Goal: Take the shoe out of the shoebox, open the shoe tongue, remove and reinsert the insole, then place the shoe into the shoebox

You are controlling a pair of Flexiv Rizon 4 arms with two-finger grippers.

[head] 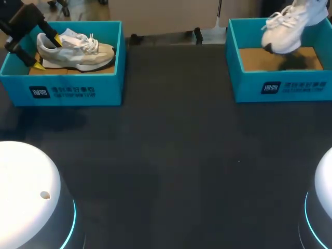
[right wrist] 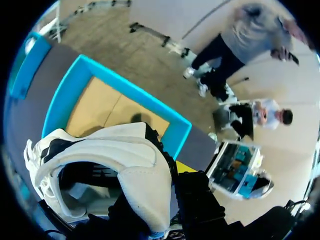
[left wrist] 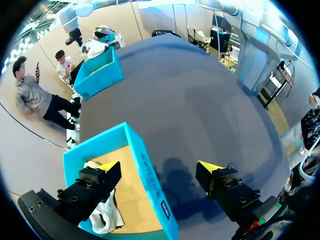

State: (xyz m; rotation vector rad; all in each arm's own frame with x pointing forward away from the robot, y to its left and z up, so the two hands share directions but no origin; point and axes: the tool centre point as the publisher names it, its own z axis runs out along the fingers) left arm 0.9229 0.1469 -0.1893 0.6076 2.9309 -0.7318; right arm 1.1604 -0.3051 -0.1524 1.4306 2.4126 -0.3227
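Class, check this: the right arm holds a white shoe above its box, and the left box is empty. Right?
No: the head view shows a beige shoe lying in the left box. The white shoe is indeed held above the right box.

teal shoebox [head: 248, 85], tan inside; white shoe [head: 284, 32]; dark table [head: 176, 155].

Table [head: 176, 155] between left shoebox [head: 78, 91] and right shoebox [head: 280, 85] gives passage; box walls obstruct.
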